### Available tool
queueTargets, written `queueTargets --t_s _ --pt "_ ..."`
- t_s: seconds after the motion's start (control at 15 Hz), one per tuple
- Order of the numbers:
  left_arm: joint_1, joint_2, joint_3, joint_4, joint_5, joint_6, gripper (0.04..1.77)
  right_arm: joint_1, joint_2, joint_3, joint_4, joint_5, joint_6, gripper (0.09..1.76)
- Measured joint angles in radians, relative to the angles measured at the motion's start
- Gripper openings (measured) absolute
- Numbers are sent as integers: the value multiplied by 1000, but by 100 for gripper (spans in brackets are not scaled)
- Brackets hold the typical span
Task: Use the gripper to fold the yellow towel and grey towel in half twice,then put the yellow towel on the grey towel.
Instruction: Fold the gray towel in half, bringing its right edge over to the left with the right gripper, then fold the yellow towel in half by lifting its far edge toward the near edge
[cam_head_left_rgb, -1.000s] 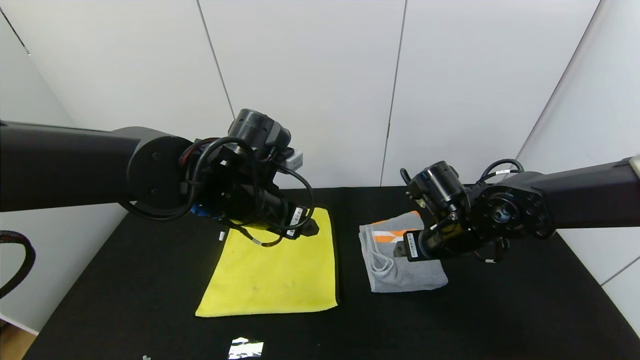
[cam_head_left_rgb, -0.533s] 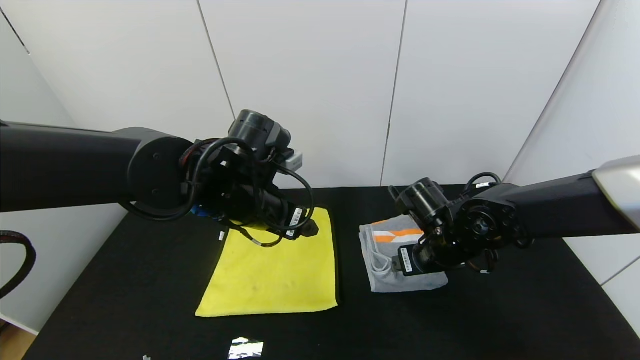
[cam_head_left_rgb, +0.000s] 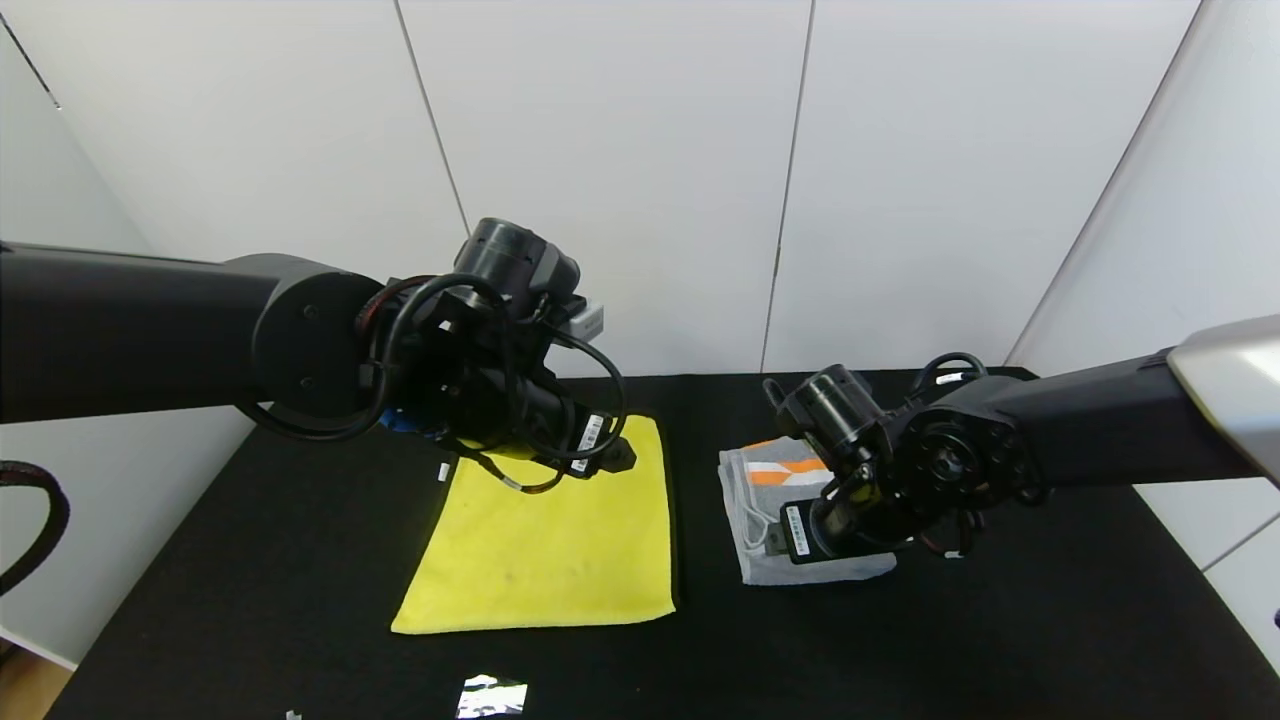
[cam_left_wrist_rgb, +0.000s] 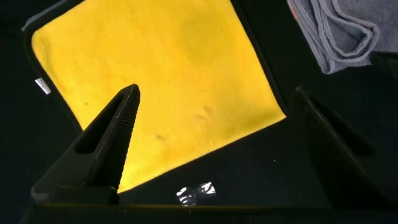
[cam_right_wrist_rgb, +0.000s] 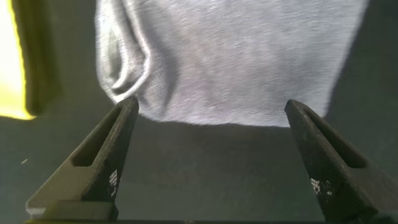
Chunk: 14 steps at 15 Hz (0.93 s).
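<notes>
Right gripper (cam_right_wrist_rgb: 211, 149) hung jaws wide apart, empty, over folded grey towel (cam_head_left_rgb: 770, 535) right of centre; left gripper (cam_left_wrist_rgb: 211, 137) spread wide, empty, above flat yellow towel (cam_head_left_rgb: 550, 550) centre-left

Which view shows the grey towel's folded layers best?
The left wrist view: the grey towel shows its stacked edges, unobstructed. The right wrist view fills with its flat top and one rolled edge; in the head view the right gripper covers part of it.
</notes>
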Motion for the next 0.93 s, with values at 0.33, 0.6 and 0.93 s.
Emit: queueTargets --t_s 0.33,0.6,0.93 --pt "18 -16 0 1 7 8 172 11 -67 7 0 56 -40 170" --pt "55 -44 22 9 5 20 172 24 -131 23 -6 63 -151 170" --pt "127 -94 155 0 2 123 172 61 -167 25 -12 118 -273 170"
